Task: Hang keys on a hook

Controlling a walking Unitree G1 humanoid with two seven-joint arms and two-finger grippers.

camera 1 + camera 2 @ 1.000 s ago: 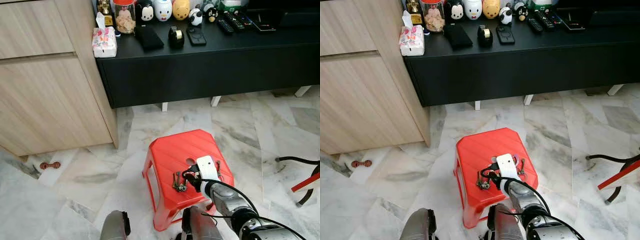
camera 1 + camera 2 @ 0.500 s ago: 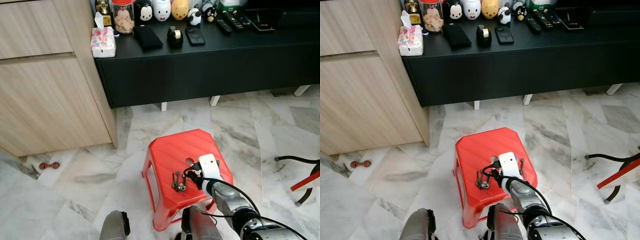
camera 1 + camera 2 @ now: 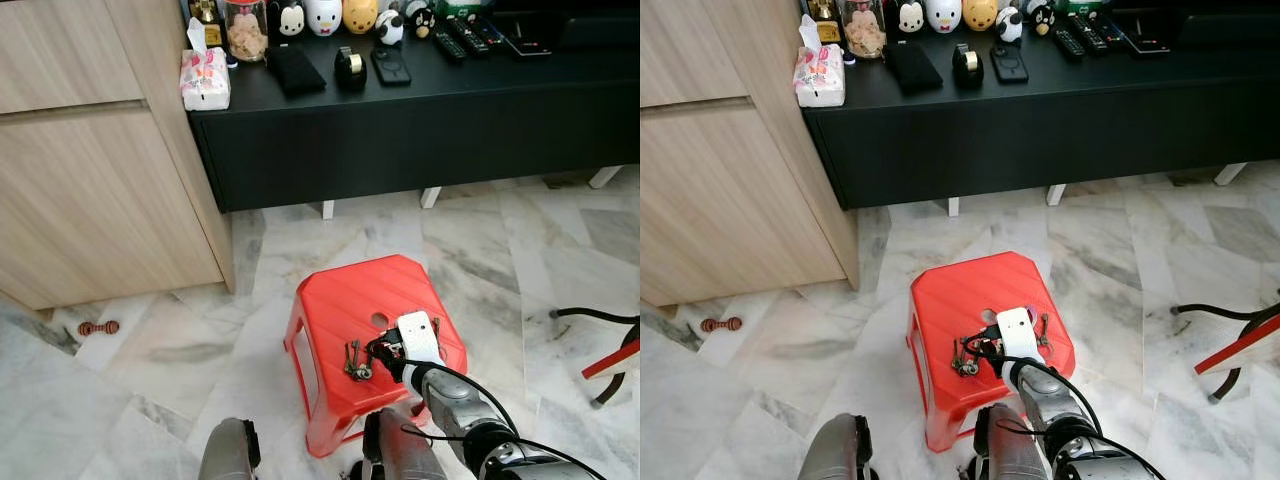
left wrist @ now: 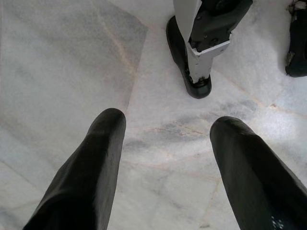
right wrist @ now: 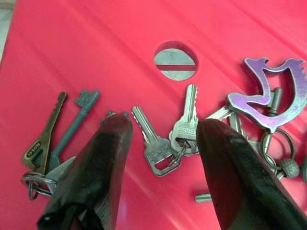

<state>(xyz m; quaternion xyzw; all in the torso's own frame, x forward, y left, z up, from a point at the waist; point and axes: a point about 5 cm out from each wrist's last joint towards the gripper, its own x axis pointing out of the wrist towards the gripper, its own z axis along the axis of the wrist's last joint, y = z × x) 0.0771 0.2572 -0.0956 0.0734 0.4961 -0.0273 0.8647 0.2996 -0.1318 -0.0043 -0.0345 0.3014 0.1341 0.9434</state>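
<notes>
Right gripper (image 5: 160, 143) low over red stool (image 3: 340, 300), fingers spread either side of silver keys (image 5: 165, 139), nothing gripped

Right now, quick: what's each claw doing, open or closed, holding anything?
Left claw: open, holding nothing, hanging over the marble floor.
Right claw: open, holding nothing, fingers straddling the keys on the red stool.

**Robot arm reaching over keys on a red stool**

A red plastic stool (image 3: 350, 300) stands on a marble floor (image 3: 150, 350). A small bunch of keys (image 3: 355, 362) lies on its seat — the right gripper (image 3: 381, 351) sits just beside them. Behind, a black cabinet (image 3: 420, 120) holds figurines and remotes; a wooden cupboard (image 3: 90, 170) stands to the left.
</notes>
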